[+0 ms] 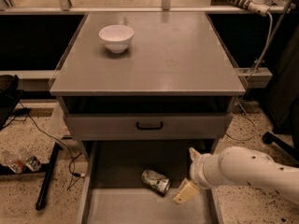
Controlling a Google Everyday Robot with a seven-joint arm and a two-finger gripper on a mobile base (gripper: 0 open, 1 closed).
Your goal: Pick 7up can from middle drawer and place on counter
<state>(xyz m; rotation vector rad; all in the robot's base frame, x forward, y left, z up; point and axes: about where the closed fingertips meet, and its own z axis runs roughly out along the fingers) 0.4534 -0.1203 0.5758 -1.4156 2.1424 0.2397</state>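
Note:
The 7up can (156, 181) lies on its side on the floor of the open middle drawer (126, 208), near the drawer's centre. My gripper (186, 176) is inside the drawer just to the right of the can, on the white arm that comes in from the right. Its fingers stand apart, with the tan lower finger (184, 193) close to the can but not touching it. The gripper holds nothing. The counter (159, 55) is the wide grey top above the drawers.
A white bowl (116, 37) stands at the counter's back left. A closed drawer front with a black handle (149, 125) sits above the open drawer. Bottles (18, 161), cables and a black pole (46, 178) lie on the floor at the left.

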